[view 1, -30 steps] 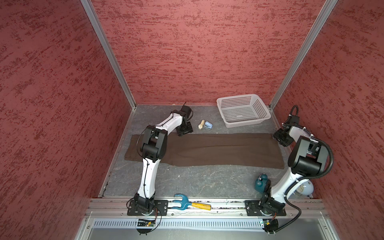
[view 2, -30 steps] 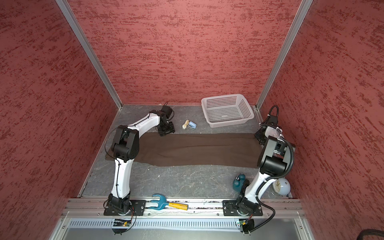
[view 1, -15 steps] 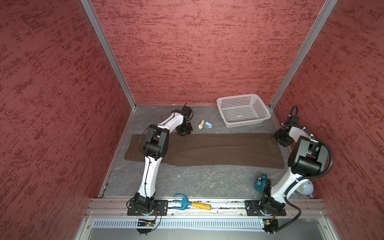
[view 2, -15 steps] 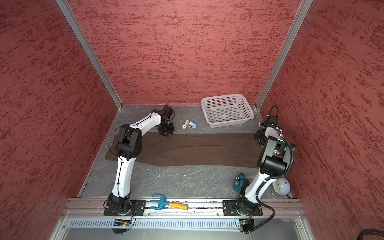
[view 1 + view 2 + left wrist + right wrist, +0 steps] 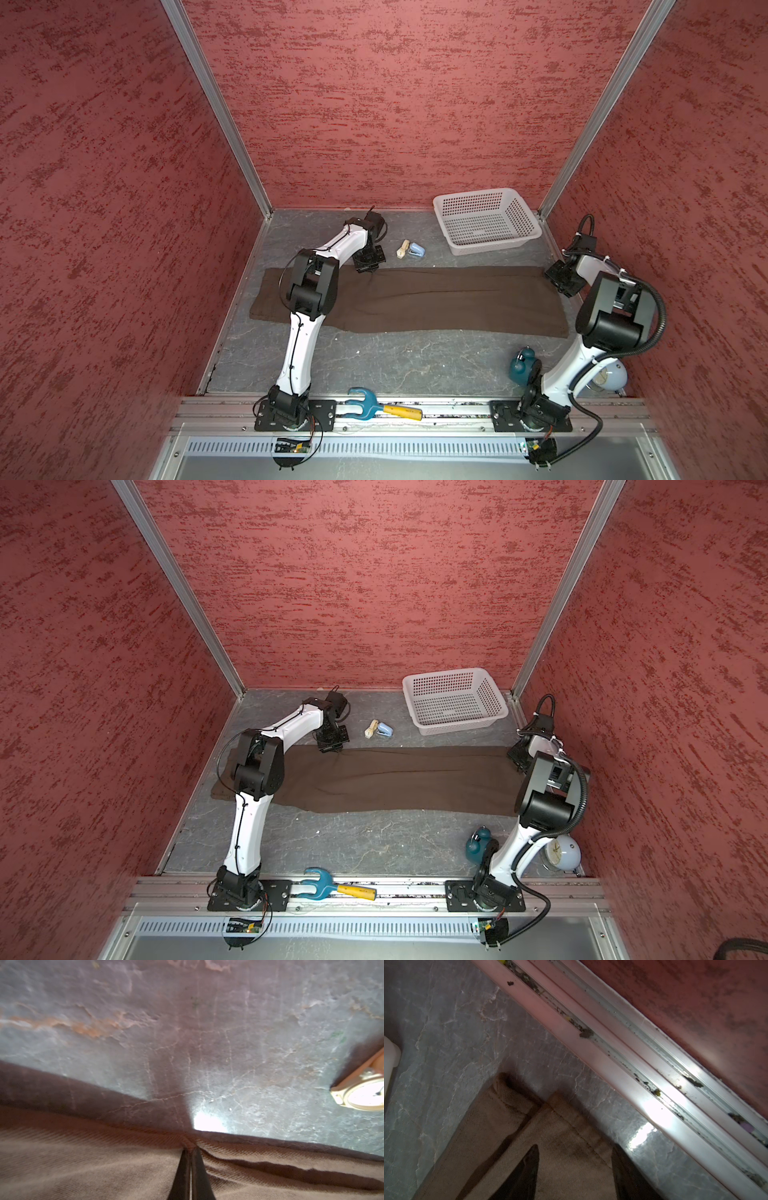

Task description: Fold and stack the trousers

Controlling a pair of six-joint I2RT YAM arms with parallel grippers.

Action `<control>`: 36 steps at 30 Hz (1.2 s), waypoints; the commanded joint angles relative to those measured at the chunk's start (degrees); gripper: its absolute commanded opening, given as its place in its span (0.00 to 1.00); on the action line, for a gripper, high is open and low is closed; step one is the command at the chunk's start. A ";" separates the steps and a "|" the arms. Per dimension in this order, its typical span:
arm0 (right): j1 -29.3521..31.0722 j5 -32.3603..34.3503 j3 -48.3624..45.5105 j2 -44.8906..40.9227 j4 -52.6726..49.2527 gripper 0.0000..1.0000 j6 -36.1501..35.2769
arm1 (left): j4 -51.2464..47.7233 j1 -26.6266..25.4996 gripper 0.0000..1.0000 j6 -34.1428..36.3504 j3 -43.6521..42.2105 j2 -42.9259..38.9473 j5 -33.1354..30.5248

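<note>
The trousers (image 5: pixel 449 299) lie flat on the desk (image 5: pixel 374 365) as one long brown strip. They are just in front of the basket (image 5: pixel 486 248) and run well past it to the left. My left arm (image 5: pixel 309 286) covers part of that far-left stretch in both top views, so I can't make out the cloth's shape there.

The left hand (image 5: pixel 368 266) sits on the strip's back edge, left of the basket. In the left wrist view its fingers (image 5: pixel 180 1178) are pressed together on a pinch of that edge, with cloth bunched at the tips.

The right hand (image 5: pixel 561 282) is at the strip's end, in front of the basket's right corner, and its tips are hidden from above. In the right wrist view its fingers (image 5: pixel 527 1167) stand moderately apart, straddling the hem corner. I can't tell whether they touch the cloth.
</note>
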 commanded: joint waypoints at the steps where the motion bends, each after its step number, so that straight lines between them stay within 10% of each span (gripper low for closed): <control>1: -0.57 -1.23 1.36 2.92 1.88 0.57 -0.97 | -0.10 -0.57 0.00 -0.27 -0.08 -2.09 1.26; 10: -0.59 -5.76 7.41 9.93 2.72 0.54 1.59 | -0.47 -0.65 0.00 0.62 -0.51 -2.13 1.56; 18: -0.58 -7.47 9.21 11.14 2.48 0.00 3.34 | 0.79 -0.75 0.00 0.51 -1.47 -2.67 1.78; 36: -0.66 -2.46 8.88 -4.83 1.54 0.00 4.40 | 4.89 2.84 0.00 -2.92 -8.71 -14.31 4.02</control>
